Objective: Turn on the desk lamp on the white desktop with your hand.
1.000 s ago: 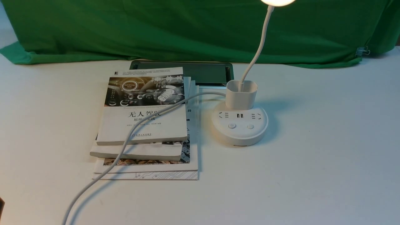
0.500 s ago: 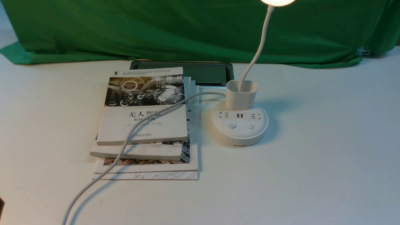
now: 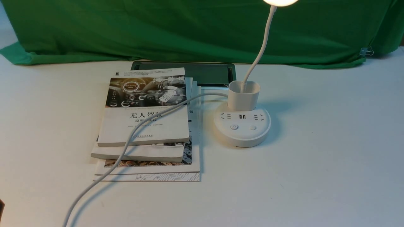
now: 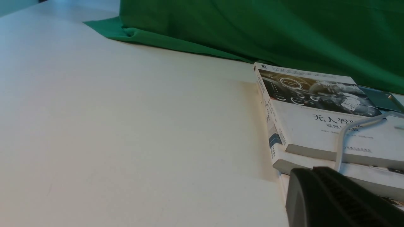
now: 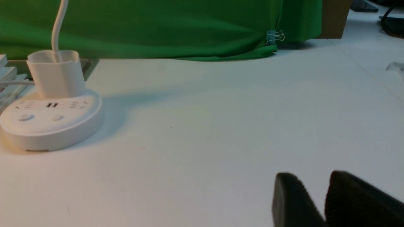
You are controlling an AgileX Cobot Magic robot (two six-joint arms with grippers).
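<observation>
Front view: green cloth [image 3: 195, 31] across top; stacked books [image 3: 145, 123] left of centre. Grey-white cable [image 3: 124, 148] crosses them to lower left.

A plain white desk [image 3: 303, 176] carries a white lamp [image 3: 243, 124] right of a stack of books [image 3: 146, 119], just beside it. The lamp's round base, with sockets and two buttons, sits flat on the surface, its head glowing. The books, a car dashboard pictured on the topmost cover, lie right of the desk's left edge area, thicker volumes piled over thinner ones. A pale cable [image 3: 127, 142] crosses the pile from near the lamp's cup and trails onto the near left of the desktop. Behind the books and lamp lies a dark, flat rectangular object [image 3: 205, 72], partly hidden. Green cloth [image 3: 202, 31] spans the far side, its hem resting on the surface, a binder clip [image 3: 365, 51] fastened at the far right.
</observation>
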